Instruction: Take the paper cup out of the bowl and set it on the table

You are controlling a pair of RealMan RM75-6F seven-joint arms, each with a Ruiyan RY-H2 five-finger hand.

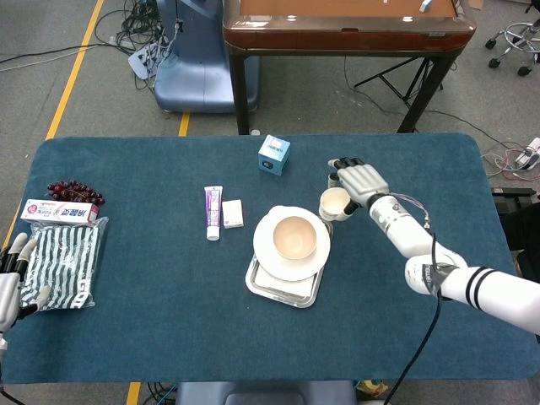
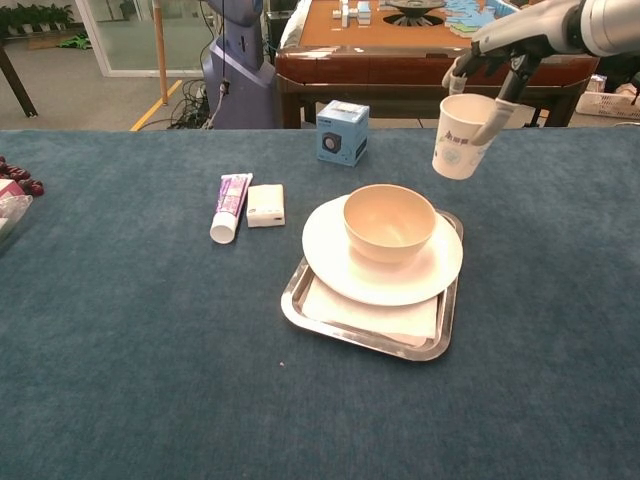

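My right hand (image 1: 361, 182) (image 2: 503, 45) holds the white paper cup (image 1: 334, 204) (image 2: 461, 136) by its rim, tilted, in the air to the right of the bowl and above the table. The beige bowl (image 1: 292, 237) (image 2: 389, 222) stands with nothing in it on a white plate (image 2: 330, 255), which rests on a metal tray (image 2: 345, 330). My left hand (image 1: 13, 283) hovers above the table's far left edge, fingers apart, holding nothing.
A blue box (image 1: 273, 155) (image 2: 342, 132) stands behind the tray. A toothpaste tube (image 1: 213, 212) (image 2: 229, 205) and a small white box (image 1: 232, 213) (image 2: 266, 204) lie left of the plate. A striped bag (image 1: 61, 262), a red-white box (image 1: 59, 211) and grapes (image 1: 74, 191) sit far left.
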